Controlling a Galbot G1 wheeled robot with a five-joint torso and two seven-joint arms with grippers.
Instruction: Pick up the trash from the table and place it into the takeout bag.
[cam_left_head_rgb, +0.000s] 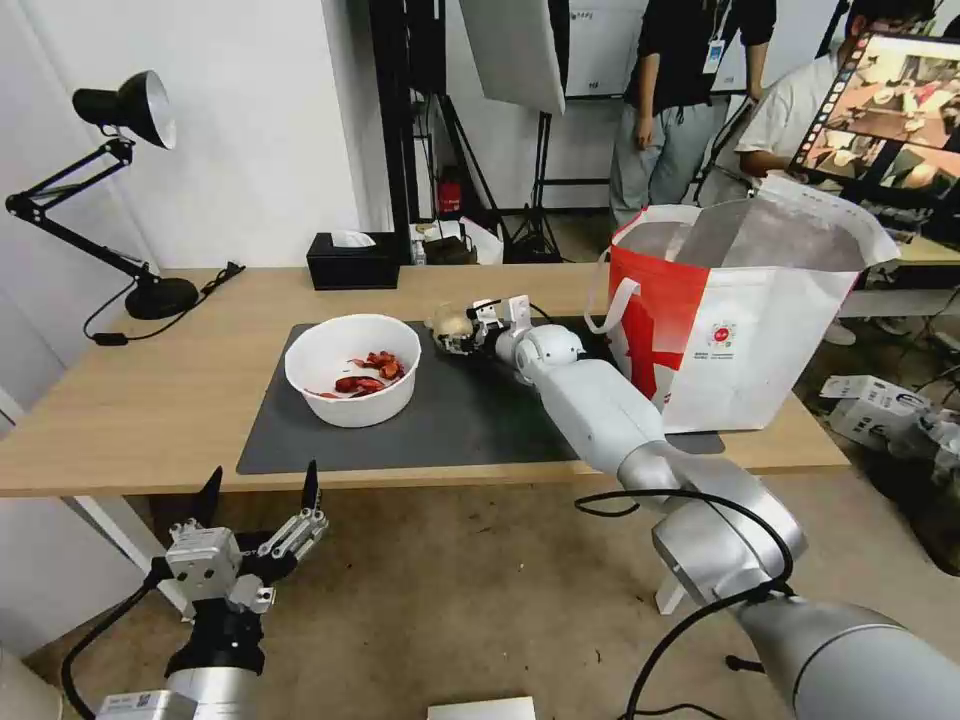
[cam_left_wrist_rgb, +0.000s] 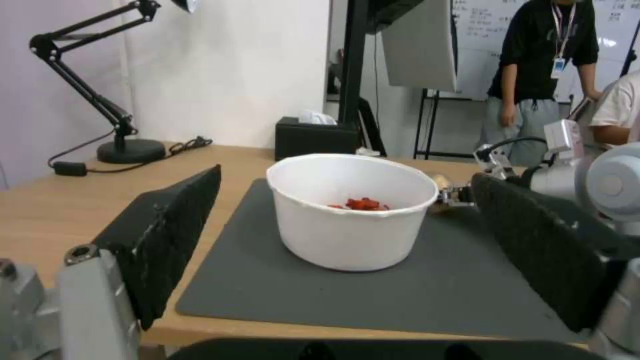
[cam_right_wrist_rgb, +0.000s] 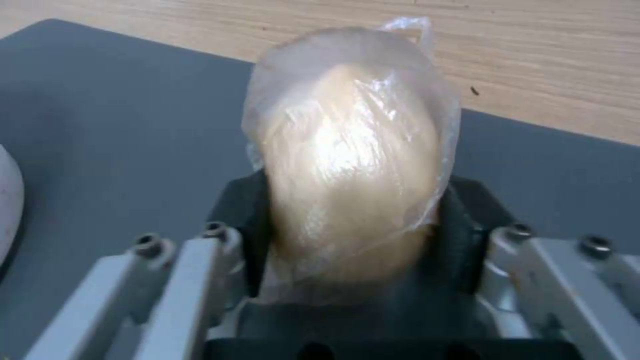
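The right gripper (cam_left_head_rgb: 458, 334) reaches out over the far part of the dark grey mat (cam_left_head_rgb: 470, 420), its black pads closing on the small clear bag (cam_right_wrist_rgb: 350, 165). The bag is thin, crinkled film with a loose twist at its far end, stretched tight and glossy over a smooth beige lump that bulges out between the pads. It sits just right of the white round bowl (cam_left_head_rgb: 352, 368), between the bowl and the takeout bag (cam_left_head_rgb: 745, 315).

The bowl stands upright on the mat, plain white, a few red scraps lying in the bottom. The takeout bag stands open at the right end of the table (cam_left_head_rgb: 130, 400) — red and white outside, silver foil inside, a white loop handle hanging down its near-left side.

The left gripper (cam_left_head_rgb: 258, 492) is raised in front of the table's near edge, fingers spread wide and holding nothing.
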